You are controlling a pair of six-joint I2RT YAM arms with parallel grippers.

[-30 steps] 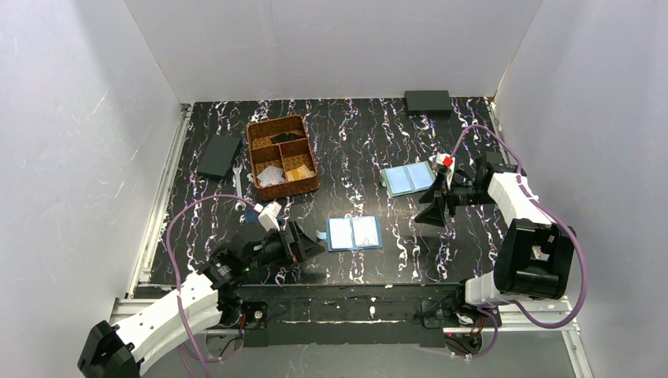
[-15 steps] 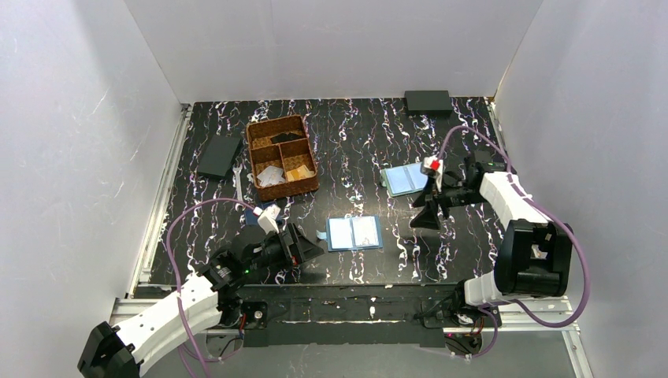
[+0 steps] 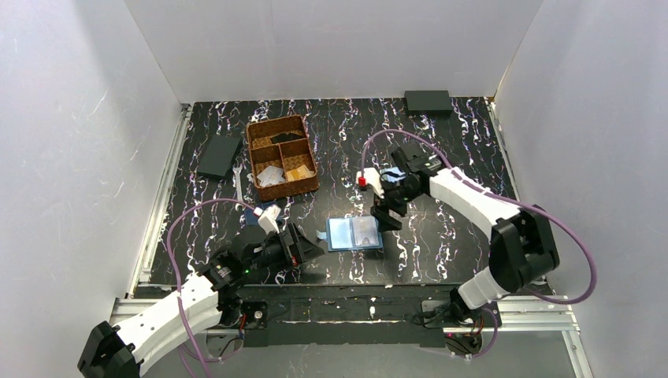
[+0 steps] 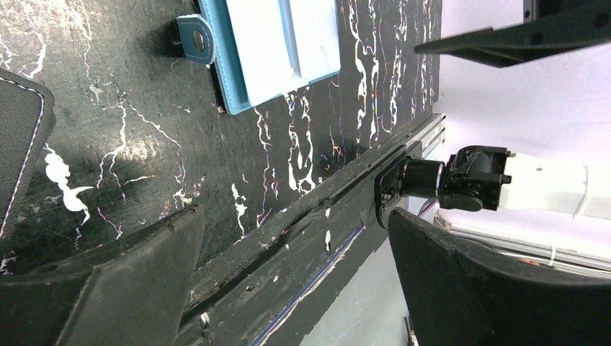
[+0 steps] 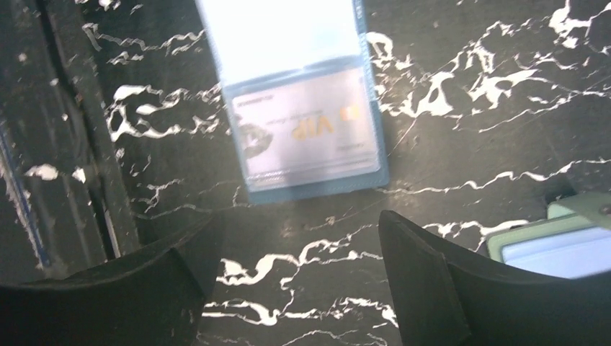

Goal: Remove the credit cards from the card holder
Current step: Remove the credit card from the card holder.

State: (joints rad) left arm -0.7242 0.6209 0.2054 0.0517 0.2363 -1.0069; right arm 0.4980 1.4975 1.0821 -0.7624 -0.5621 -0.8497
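The card holder [image 3: 354, 233] lies open and flat at the front middle of the table. In the right wrist view [image 5: 302, 108] its near pocket holds a whitish credit card [image 5: 306, 137] marked VIP; the far pocket is washed out by glare. My right gripper [image 3: 387, 218] is open and empty, hovering just behind the holder's right edge [image 5: 299, 288]. My left gripper [image 3: 313, 246] is open and empty, low, just left of the holder. In the left wrist view [image 4: 302, 288] the holder [image 4: 277, 43] and its snap tab [image 4: 196, 40] show ahead.
A paler sky-blue holder [image 3: 402, 181] lies partly under my right arm and shows in the right wrist view [image 5: 562, 245]. A wicker basket [image 3: 281, 156] stands back left, with a black wallet [image 3: 219, 155] left of it. A black box [image 3: 428, 101] sits at the back. A dark wallet [image 4: 18, 144] lies by my left finger.
My right arm has swung left, from beside the paler holder to just behind the open card holder. My left arm has not moved.
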